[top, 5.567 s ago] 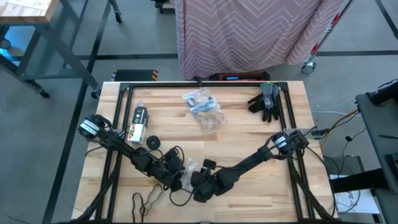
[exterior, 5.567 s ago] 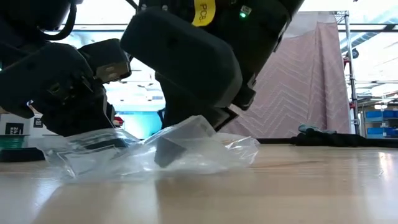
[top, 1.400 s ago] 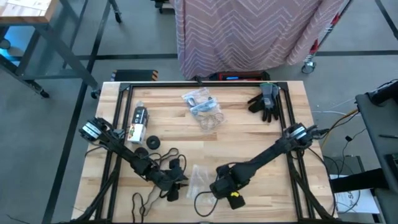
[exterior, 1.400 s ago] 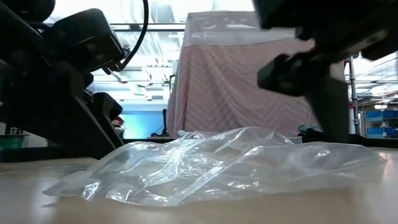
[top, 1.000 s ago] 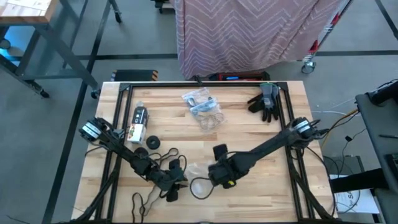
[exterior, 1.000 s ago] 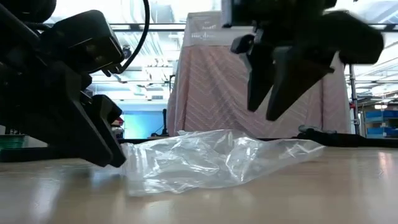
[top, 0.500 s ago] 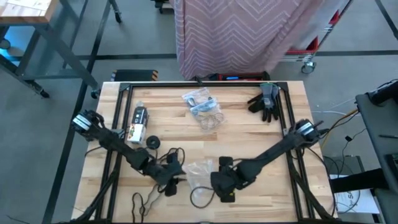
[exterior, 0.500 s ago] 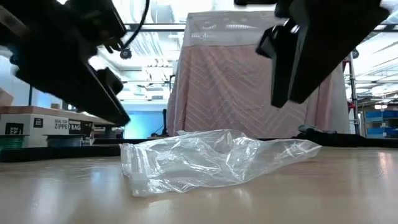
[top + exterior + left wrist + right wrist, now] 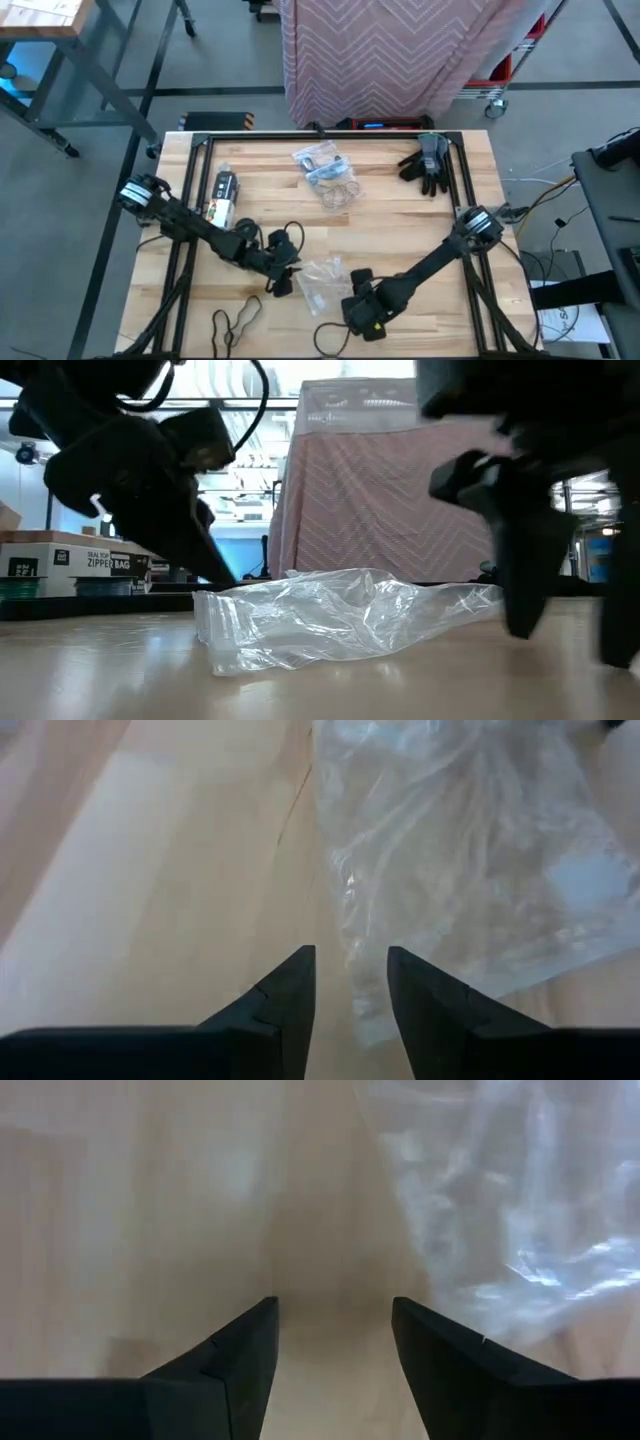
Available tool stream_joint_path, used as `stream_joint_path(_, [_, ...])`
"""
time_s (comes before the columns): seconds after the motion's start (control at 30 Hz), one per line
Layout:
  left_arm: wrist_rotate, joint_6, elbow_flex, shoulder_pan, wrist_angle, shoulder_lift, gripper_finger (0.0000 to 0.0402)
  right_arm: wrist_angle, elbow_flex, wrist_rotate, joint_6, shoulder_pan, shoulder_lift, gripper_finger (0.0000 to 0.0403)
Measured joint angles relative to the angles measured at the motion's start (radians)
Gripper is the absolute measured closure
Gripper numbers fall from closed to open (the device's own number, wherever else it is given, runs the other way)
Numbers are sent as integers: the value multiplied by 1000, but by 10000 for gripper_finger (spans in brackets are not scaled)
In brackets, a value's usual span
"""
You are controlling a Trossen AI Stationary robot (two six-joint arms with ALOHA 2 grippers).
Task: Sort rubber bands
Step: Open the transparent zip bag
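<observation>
Two pincers flank a crinkled clear bag [image 9: 322,282] near the front of our bench [image 9: 400,215]. Our left pincer [image 9: 350,982] hangs just beside the bag's edge, fingers slightly apart and holding nothing. Our right pincer [image 9: 335,1330] is low over bare wood beside the bag, fingers apart and empty. We see rubber bands on the bench: a dark one [image 9: 236,320] front-left, a black loop [image 9: 330,338] by the right pincer, and more in a second bag [image 9: 328,172] at the back.

A box [image 9: 60,560] at the low view's left reads "ZIPPER BAG".
</observation>
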State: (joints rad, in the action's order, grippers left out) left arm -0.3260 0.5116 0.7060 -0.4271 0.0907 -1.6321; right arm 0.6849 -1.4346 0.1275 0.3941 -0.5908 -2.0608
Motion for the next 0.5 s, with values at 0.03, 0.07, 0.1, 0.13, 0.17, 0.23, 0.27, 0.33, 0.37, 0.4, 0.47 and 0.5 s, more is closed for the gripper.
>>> stream_joint_path(0.03, [10,17,-3,0,-15,0,288,6,-1,-1,-7,8,-1,215])
stream_joint_path(0.07, [24,33,-6,-2,-24,0,288,16,-1,18,-13,15,-1,215])
stream_joint_path(0.1, [33,51,-9,-6,-36,0,288,25,-1,26,-17,23,0,214])
stream_joint_path(0.13, [44,67,-10,-11,-49,0,288,25,-1,27,-28,30,3,213])
stream_joint_path(0.17, [56,80,-11,-16,-57,0,288,31,-1,41,-45,38,6,212])
stream_joint_path(0.23, [73,106,-11,-30,-56,0,287,39,0,80,-69,56,11,211])
stream_joint_path(0.27, [76,122,-11,-40,-54,0,287,40,0,100,-80,64,12,211])
stream_joint_path(0.33, [76,154,-11,-60,-51,0,288,48,0,131,-111,82,14,211])
stream_joint_path(0.37, [80,171,-11,-72,-47,0,288,47,0,140,-127,91,14,212])
stream_joint_path(0.4, [85,189,-11,-85,-41,0,287,48,0,150,-143,101,14,212])
stream_joint_path(0.47, [116,228,-11,-108,-28,0,287,48,0,179,-182,118,14,212])
stream_joint_path(0.5, [131,245,-11,-120,-19,0,287,47,0,201,-202,126,14,212])
